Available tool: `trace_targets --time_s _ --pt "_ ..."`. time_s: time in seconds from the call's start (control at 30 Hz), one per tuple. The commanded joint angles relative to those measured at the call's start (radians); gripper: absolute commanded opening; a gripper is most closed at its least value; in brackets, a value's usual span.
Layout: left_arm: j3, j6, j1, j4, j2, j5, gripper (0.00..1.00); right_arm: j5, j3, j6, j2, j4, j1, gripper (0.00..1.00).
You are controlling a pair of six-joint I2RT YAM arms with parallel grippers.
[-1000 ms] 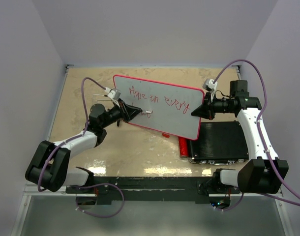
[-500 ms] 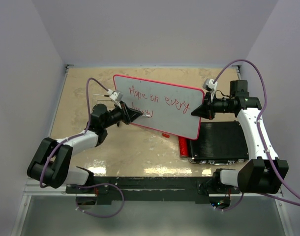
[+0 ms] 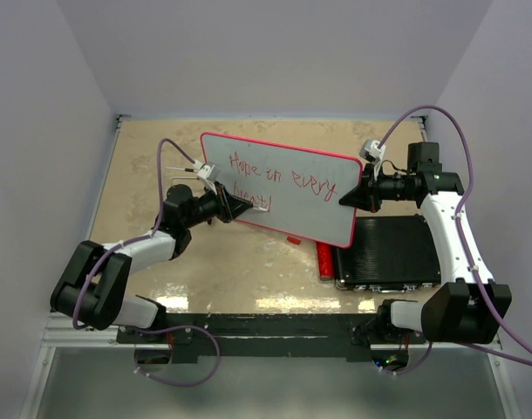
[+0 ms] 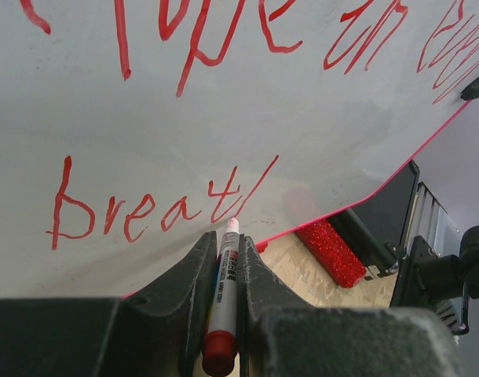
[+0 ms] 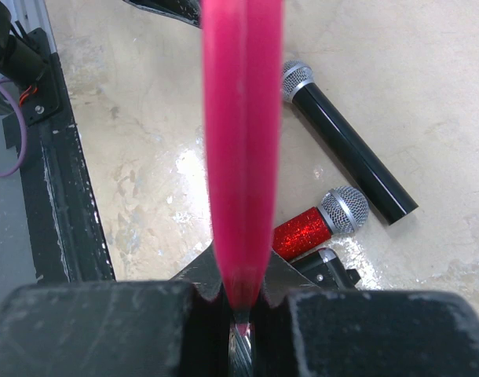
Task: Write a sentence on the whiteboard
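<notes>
The whiteboard [image 3: 292,196], red-framed, is held tilted above the table. My right gripper [image 3: 346,198] is shut on its right edge; in the right wrist view the red frame [image 5: 241,133] runs straight up out of that gripper [image 5: 241,297]. The sentence [image 3: 281,176] in red reads "Hope in every", with "breat" [image 4: 145,210] on a second line. My left gripper [image 4: 226,242] is shut on a white marker [image 4: 223,290] with a red end. The marker's tip touches the board just after the last letter. From above, the left gripper [image 3: 247,205] is at the board's lower left.
A black ribbed case [image 3: 392,253] lies under the board's right end. A red glitter microphone [image 5: 318,224] and a black microphone [image 5: 345,145] lie on the table beneath the board. A small red piece [image 3: 294,238] sits by the board's lower edge.
More red letters have appeared on the second line under "Hope". The left arm's elbow has shifted slightly. The right arm and the board have not moved.
</notes>
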Motion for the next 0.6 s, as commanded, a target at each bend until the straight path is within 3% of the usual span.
trace_targets --time_s 0.0,0.57 --pt "0.024 0.045 -0.003 0.018 0.004 -0.019 0.0 -0.019 0.008 -0.012 -0.032 -0.011 0.011 0.0" --pt "0.061 0.017 -0.003 0.035 -0.047 -0.027 0.0 -0.019 0.009 -0.013 -0.03 -0.014 0.011 0.0"
